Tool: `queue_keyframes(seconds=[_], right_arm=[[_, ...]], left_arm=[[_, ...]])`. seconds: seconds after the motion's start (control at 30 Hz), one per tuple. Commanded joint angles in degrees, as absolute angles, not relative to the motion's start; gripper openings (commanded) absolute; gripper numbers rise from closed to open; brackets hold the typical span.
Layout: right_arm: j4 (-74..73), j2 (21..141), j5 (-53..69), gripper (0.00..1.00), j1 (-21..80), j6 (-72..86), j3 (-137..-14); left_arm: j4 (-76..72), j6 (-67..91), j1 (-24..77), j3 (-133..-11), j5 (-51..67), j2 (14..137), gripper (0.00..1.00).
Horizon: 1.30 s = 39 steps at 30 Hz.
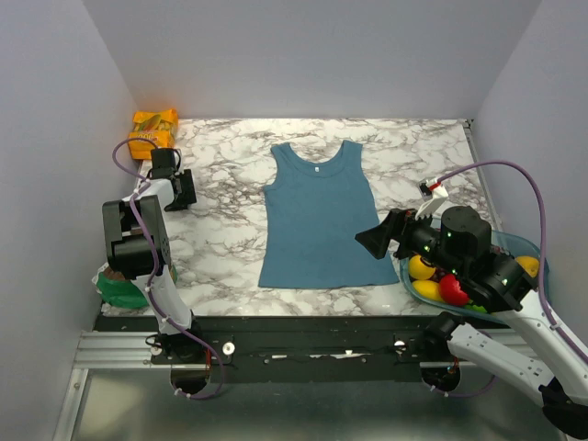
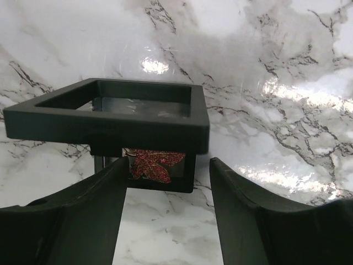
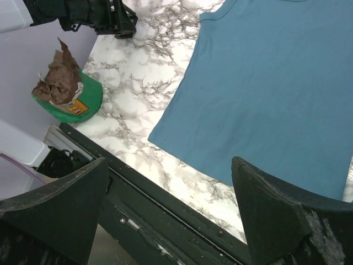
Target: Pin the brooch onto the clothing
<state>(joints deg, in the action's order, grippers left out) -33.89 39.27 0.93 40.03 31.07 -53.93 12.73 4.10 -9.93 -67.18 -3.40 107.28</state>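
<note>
Marble table [image 1: 220, 234] carried the teal tank top [image 1: 317, 220] flat at its middle. Near its hem the right pincer [image 3: 170, 161] hung wide. At far left the left pincer [image 1: 181, 190], jaws parted, faced the black-framed clear box [image 2: 110, 124] holding the red brooch [image 2: 154, 164]. The sound course was to centre first, then close gently on the frame.

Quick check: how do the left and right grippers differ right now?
The left gripper sits low over the table, lined up on the black-framed box holding the brooch; the right gripper hangs higher, looking down on the tank top and its lower corner. The left gripper has the box ahead of its fingers; the right gripper has nothing between its own. Both are open and neither holds anything.
</note>
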Motion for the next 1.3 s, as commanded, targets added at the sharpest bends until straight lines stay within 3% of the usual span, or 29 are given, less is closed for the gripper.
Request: queue_keyframes(seconds=[0.0, 0.1, 0.2, 0.4, 0.93, 1.13, 1.27], right_arm=[[-32.8, 39.1, 1.5, 0.98, 40.0, 32.3, -53.1], [-32.7, 39.5, 1.6, 0.98, 40.0, 32.8, -52.7], [-32.5, 39.7, 1.9, 0.98, 40.0, 33.0, -52.3], [-32.3, 39.8, 2.5, 0.98, 40.0, 33.6, -51.4], [-30.5, 40.6, 3.9, 0.98, 40.0, 34.6, -49.7], [-30.3, 40.7, 3.9, 0.98, 40.0, 34.5, -49.4], [-30.2, 42.1, 4.3, 0.98, 40.0, 33.6, -49.8]], left_arm=[[14.3, 5.1, -11.2, -69.7, -0.6, 109.9, 0.68], [14.3, 5.4, -11.2, -70.0, -0.6, 110.2, 0.65], [14.9, 5.5, -11.3, -70.7, -0.1, 111.2, 0.46], [14.9, 5.3, -11.3, -70.1, -0.8, 110.1, 0.36], [17.0, 4.5, -5.7, -67.7, -4.8, 100.4, 0.31], [19.6, 5.9, 2.1, -65.1, -0.1, 95.9, 0.29], [18.8, 7.2, 10.4, -63.2, 10.7, 92.2, 0.29]])
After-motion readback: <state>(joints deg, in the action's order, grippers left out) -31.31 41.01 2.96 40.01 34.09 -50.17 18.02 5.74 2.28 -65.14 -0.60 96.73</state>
